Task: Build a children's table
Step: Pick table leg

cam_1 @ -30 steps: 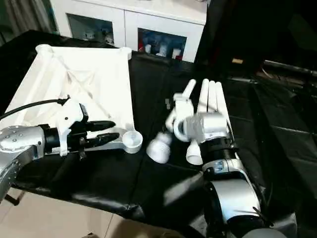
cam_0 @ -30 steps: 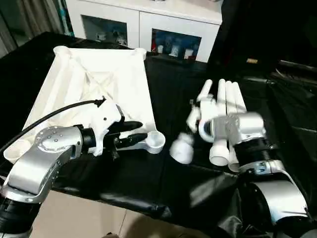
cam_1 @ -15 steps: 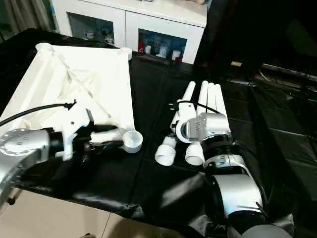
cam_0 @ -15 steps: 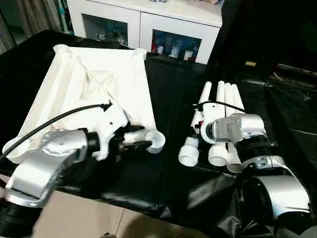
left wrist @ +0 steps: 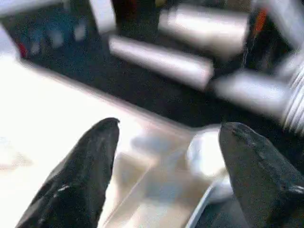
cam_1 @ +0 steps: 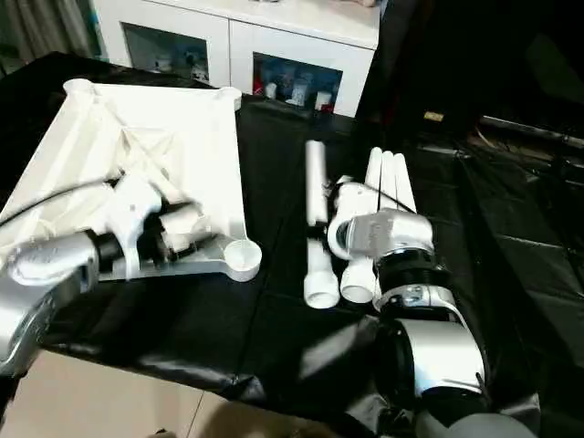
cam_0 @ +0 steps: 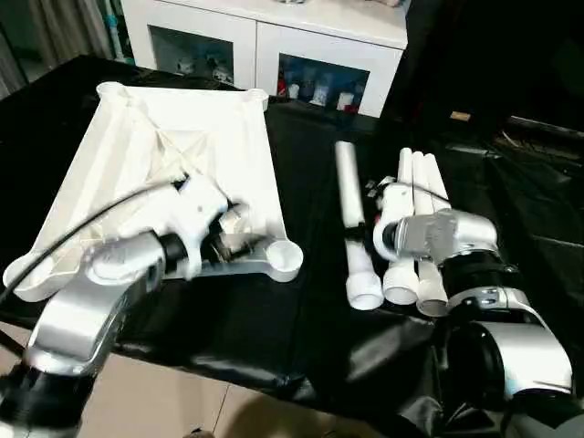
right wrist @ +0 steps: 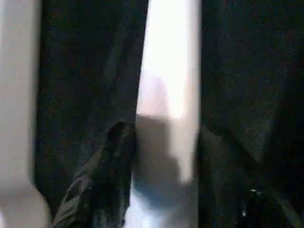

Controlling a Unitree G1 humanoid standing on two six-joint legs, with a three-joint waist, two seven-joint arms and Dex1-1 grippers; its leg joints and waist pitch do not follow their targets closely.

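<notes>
White plastic tabletop point(cam_0: 182, 173) lies underside up on the black-sheeted worktable point(cam_0: 301, 319), its diagonal ribs exposed and round sockets at the corners — the nearest socket point(cam_0: 285, 259) sits at the corner toward the legs. Left gripper point(left wrist: 166, 156) hovers over this near corner; in the left wrist view its two black fingers point(left wrist: 80, 175) stand wide apart, the socket visible between them, and nothing is clamped.

Four white tube legs rest on the black sheet to the right of the tabletop. One leg point(cam_0: 354, 219) lies by itself, just beside the other three and slightly angled, its wider end toward the robot. Three remaining legs point(cam_0: 415, 224) lie side by side, touching.

Right gripper point(right wrist: 161, 156) is at the leg lying by itself. In the right wrist view, one finger point(right wrist: 107, 166) shows on one side of the tube and the other finger stands dark on the opposite side — the fingers straddle the tube closely, but whether they press on it cannot be told.

White cabinet point(cam_0: 274, 46) with glass doors stands behind the worktable.
</notes>
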